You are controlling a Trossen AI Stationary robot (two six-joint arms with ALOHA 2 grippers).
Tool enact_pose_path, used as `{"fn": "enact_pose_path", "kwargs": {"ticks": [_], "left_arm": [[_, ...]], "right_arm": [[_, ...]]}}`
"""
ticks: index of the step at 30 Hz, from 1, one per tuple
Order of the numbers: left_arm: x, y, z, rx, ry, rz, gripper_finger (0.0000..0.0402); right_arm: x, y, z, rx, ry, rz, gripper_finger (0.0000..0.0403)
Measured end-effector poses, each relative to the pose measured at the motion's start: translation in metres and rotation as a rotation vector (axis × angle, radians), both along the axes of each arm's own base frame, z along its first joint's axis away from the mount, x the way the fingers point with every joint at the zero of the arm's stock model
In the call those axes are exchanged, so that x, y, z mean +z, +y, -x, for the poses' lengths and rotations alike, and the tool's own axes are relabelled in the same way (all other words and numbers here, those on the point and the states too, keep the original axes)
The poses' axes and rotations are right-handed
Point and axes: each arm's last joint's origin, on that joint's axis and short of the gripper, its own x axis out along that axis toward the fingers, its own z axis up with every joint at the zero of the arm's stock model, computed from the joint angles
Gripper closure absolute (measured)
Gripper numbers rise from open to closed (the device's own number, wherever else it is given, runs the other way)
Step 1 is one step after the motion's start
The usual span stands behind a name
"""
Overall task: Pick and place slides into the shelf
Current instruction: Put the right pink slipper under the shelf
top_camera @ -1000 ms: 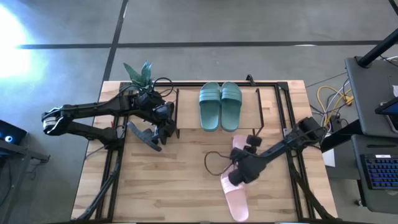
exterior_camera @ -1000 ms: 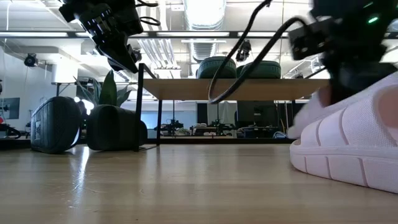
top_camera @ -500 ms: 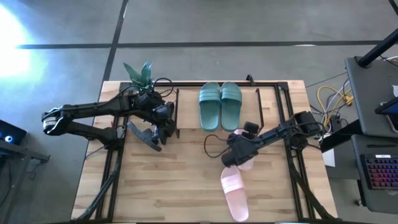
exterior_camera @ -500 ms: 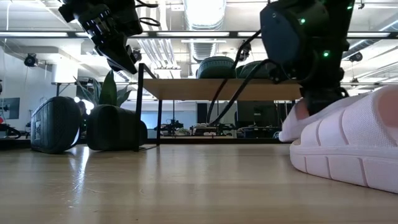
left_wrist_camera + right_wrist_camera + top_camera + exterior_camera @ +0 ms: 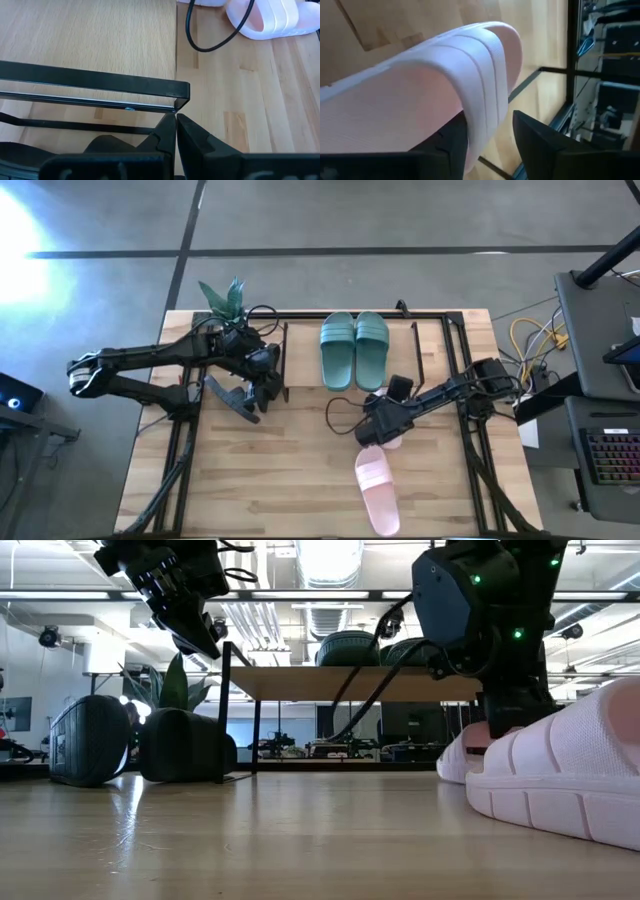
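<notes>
A dark green pair of slides [image 5: 355,350] lies on the top board of the shelf [image 5: 303,350], soles down. One pale pink slide [image 5: 375,492] lies on the table near the front. The other pink slide [image 5: 420,90] sits under my right gripper [image 5: 378,436], which is open around its strap. Its toe [image 5: 462,755] rests on the table. Two black slides [image 5: 90,740] stand on the table to the left of the shelf. My left gripper [image 5: 175,131] is shut and hangs above them, close by the shelf's black frame corner [image 5: 181,90]. My right gripper has one finger [image 5: 445,150] under the pink slide's strap [image 5: 485,110], against its inner side. The other finger [image 5: 540,145] stands outside the strap with a gap showing. The fingers slant down from the table's right. The slide rests on the table.
A green plant [image 5: 225,300] stands at the table's far left corner. A black cable [image 5: 338,438] loops over the table in front of the shelf. Black frame bars run along the table's left and right edges. Bare wood [image 5: 280,480] lies at the front left.
My right gripper has gone toward the table's far edge and a little left, then down, taking the pink slide along. The slide was lifted and tilted; its toe has now sunk onto the table in front of the shelf.
</notes>
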Motion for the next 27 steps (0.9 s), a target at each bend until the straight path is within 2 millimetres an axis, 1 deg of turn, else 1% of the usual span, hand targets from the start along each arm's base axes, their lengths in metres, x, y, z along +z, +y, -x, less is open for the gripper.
{"fn": "enact_pose_path", "kwargs": {"ticks": [4,8,13,17,19,21,24,27], "left_arm": [[-0.001,0.000,0.000,0.000,0.002,0.001,0.0402],[-0.001,0.000,0.000,0.000,0.002,0.001,0.0402],[-0.001,0.000,0.000,0.000,0.002,0.001,0.0402],[-0.001,0.000,0.000,0.000,0.002,0.001,0.0402],[-0.001,0.000,0.000,0.002,0.002,0.002,0.0402],[-0.001,0.000,0.000,0.006,0.004,0.006,0.0402],[-0.001,0.000,0.000,0.008,0.006,0.009,0.0402],[-0.001,0.000,0.000,0.016,0.007,0.017,0.0402]], "right_arm": [[0.000,0.000,0.001,-0.056,-0.021,-0.015,0.0251],[0.003,0.002,0.001,-0.066,-0.017,-0.028,0.0252],[0.012,0.007,0.002,-0.060,-0.024,-0.045,0.0251],[0.026,0.009,0.003,-0.141,-0.098,-0.121,0.0256],[0.036,0.010,0.003,-0.223,-0.161,-0.172,0.0260],[0.046,0.012,0.005,-0.343,-0.242,-0.247,0.0265],[0.060,0.016,0.009,-0.577,-0.350,-0.414,0.0277],[0.068,0.023,0.012,-0.812,-0.427,-0.546,0.0298]]}}
